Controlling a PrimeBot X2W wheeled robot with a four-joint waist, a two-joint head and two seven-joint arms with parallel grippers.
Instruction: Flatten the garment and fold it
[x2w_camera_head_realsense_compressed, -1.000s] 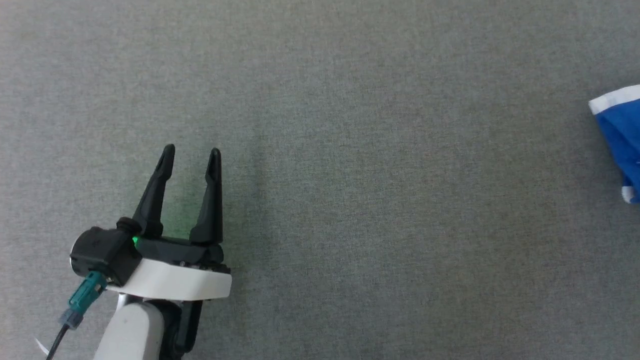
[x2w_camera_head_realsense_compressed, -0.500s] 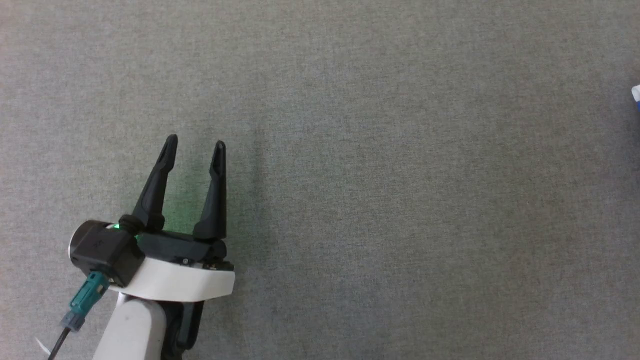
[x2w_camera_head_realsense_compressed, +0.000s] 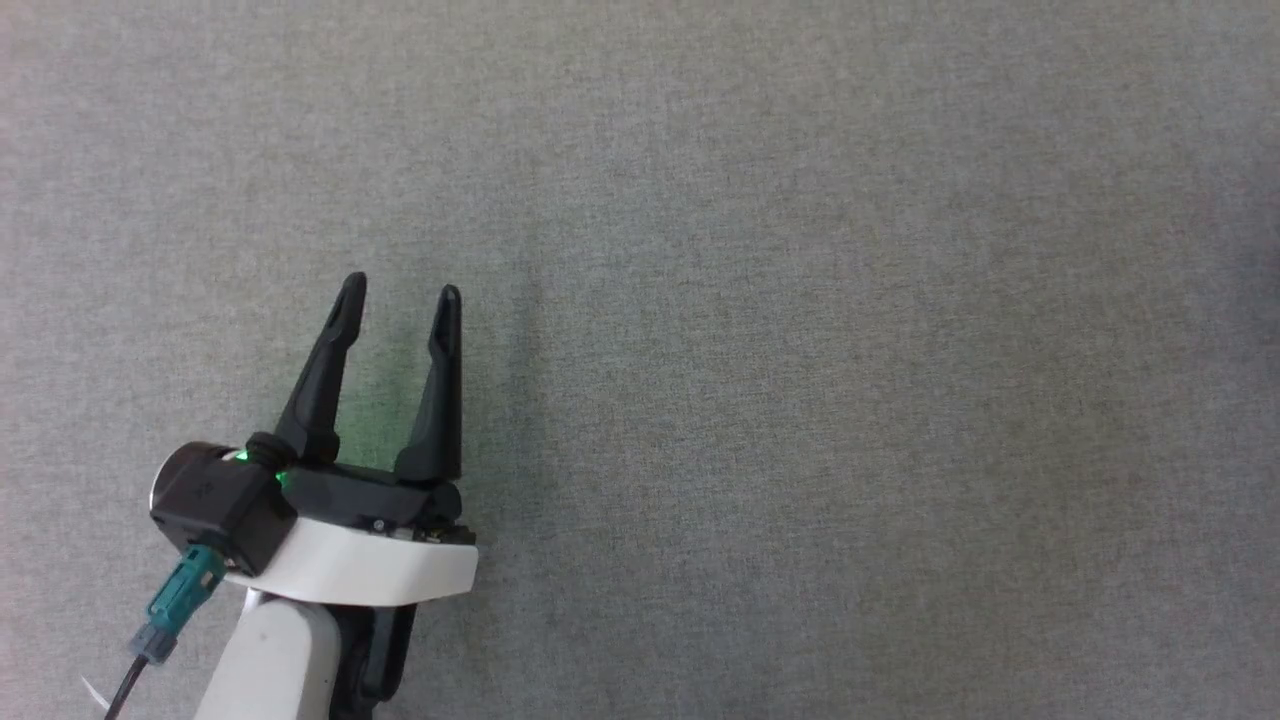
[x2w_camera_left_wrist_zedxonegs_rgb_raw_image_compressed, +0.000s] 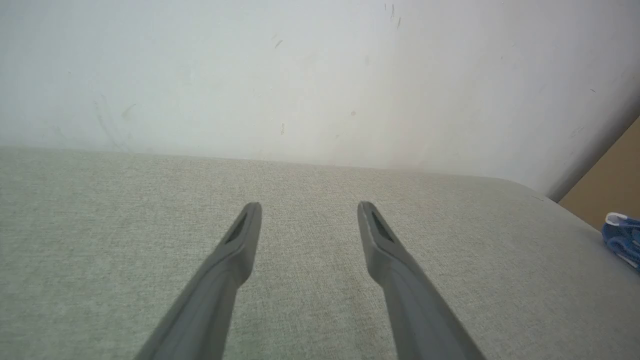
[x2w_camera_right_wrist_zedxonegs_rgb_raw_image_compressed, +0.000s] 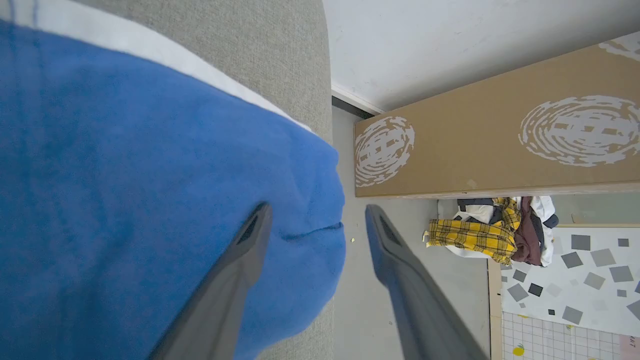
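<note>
My left gripper (x2w_camera_head_realsense_compressed: 402, 290): over near-left part of grey woven-fabric tabletop (x2w_camera_head_realsense_compressed: 800, 350), both dark fingers spread wide, nothing between em. Bright blue soft shorts with white stripe (x2w_camera_right_wrist_zedxonegs_rgb_raw_image_compressed: 125, 175): bunched at tabletop's right edge. My right gripper (x2w_camera_right_wrist_zedxonegs_rgb_raw_image_compressed: 318, 209): hovering close over shorts at that edge, fingers parted, gripping nothing. Brown cardboard box with white swirl prints (x2w_camera_right_wrist_zedxonegs_rgb_raw_image_compressed: 475, 150): off beyond tabletop's edge.

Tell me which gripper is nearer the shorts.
Right. The right gripper hangs open just over the shorts. The left gripper, also open, is far off across the table; the shorts are a small patch at its wrist view's right edge.
</note>
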